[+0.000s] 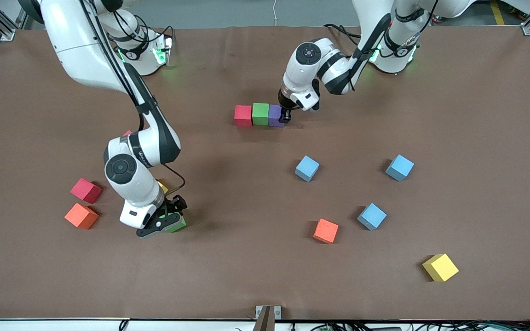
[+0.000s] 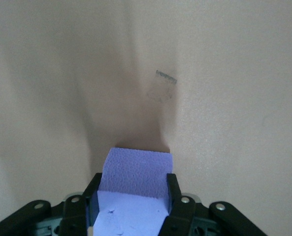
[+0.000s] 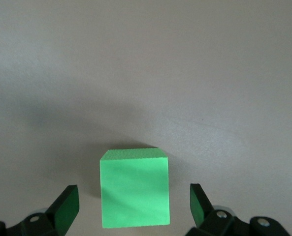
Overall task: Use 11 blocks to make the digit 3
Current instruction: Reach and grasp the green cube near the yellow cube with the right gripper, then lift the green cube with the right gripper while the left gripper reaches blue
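A red block, a green block and a purple block stand side by side in a row near the middle of the table. My left gripper is shut on the purple block, which fills the space between its fingers. Toward the right arm's end, my right gripper is low over another green block. In the right wrist view that green block lies between the open fingertips, with a gap on each side.
Loose blocks: crimson and orange beside the right arm, yellow and pink partly hidden by it. Light blue blocks, an orange one and a yellow one lie toward the left arm's end.
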Tool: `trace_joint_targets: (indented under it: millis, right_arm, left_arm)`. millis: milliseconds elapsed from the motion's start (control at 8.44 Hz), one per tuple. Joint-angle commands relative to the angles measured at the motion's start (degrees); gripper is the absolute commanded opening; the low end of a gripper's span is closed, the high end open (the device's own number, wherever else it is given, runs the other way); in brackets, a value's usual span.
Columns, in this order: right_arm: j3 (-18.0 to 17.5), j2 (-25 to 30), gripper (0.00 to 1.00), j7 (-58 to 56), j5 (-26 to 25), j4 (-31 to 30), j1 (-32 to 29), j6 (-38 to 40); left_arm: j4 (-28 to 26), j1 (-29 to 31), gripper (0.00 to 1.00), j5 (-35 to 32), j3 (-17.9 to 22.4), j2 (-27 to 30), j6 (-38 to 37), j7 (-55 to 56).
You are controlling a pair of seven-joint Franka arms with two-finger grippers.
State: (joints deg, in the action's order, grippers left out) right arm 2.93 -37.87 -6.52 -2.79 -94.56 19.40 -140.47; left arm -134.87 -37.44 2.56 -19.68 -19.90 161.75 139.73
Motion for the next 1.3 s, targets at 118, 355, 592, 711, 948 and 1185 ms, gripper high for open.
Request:
trace_joint_targets:
  millis: [118, 355, 592, 711, 948, 1185]
  right_arm:
    - [-0.20, -1.94, 0.99, -0.43, -0.72, 0.43, -0.16, 0.02]
    - [-0.20, -2.82, 0.99, -0.34, -0.72, 0.52, -0.07, -0.07]
    - [-0.20, -3.61, 0.98, -0.34, -0.64, 0.61, -0.07, -0.33]
    - [-0.29, -3.70, 0.69, 0.10, -0.64, 0.61, -0.16, -0.25]
    - [-0.29, -3.61, 0.30, 0.45, 0.06, 0.70, -0.16, -0.07]
    - [-0.38, -3.44, 0.24, 0.54, 0.24, 0.70, -0.42, 0.02]
  left_arm:
    - [0.48, -0.17, 0.52, 0.86, -0.36, -1.01, 1.02, 0.89]
    - [0.48, -0.17, 0.84, 0.78, -0.36, -0.93, 1.03, 0.80]
    - [0.48, -0.17, 1.00, 0.78, -0.44, -0.49, 0.94, 0.89]
    - [0.48, -0.61, 1.00, 0.78, -0.53, 0.04, 0.76, 1.06]
    - [0.48, -0.79, 1.00, 0.78, -1.23, 3.54, -2.55, 1.07]
    - [0.57, 0.17, 1.00, 0.17, -1.15, 9.16, -7.39, 0.28]
